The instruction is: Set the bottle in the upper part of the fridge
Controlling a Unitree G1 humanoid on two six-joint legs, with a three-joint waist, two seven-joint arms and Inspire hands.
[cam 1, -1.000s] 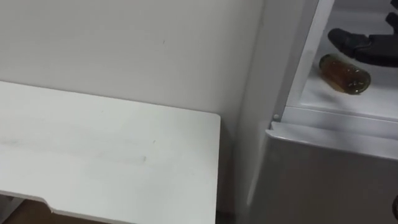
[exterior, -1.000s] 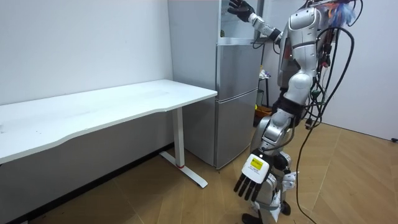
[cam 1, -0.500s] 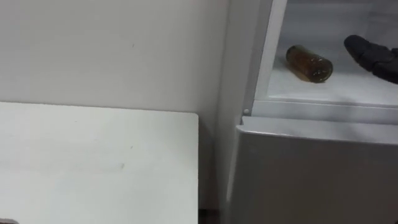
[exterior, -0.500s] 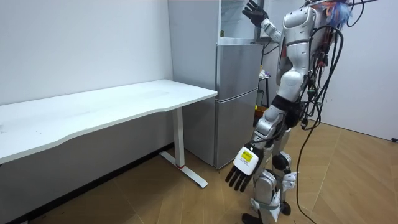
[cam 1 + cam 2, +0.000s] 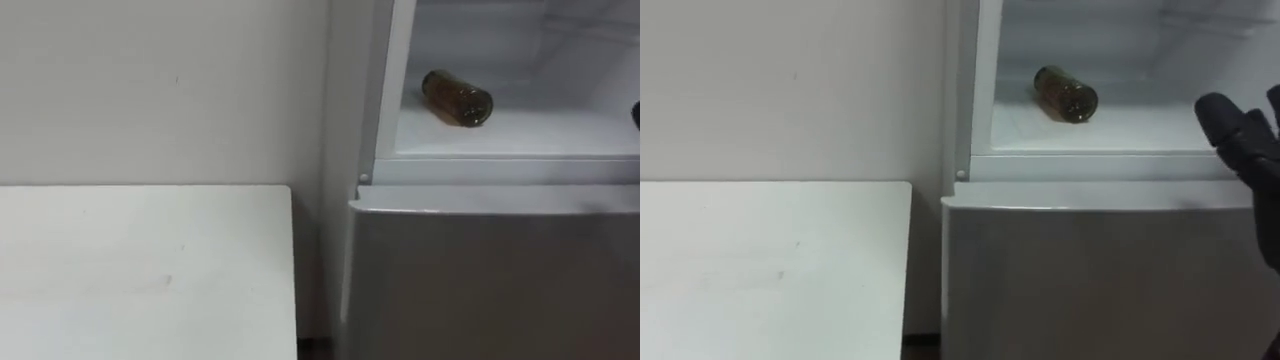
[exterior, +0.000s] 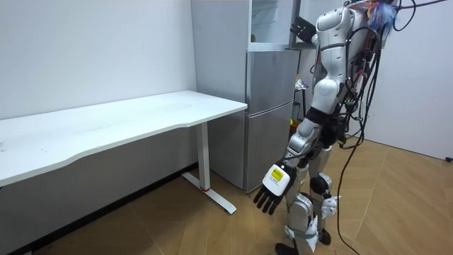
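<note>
Upper right: bottle (image 5: 457, 98) lies in upper fridge (image 5: 540, 128); right hand (image 5: 1240, 140) has withdrawn, fingers open, empty; placement looks done.

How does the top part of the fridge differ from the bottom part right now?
The top part stands open, showing a white inside; the bottom part is shut behind a grey door. The top part holds a brown bottle lying on its side; what the bottom part holds is hidden. Both belong to one fridge beside the white table.
</note>
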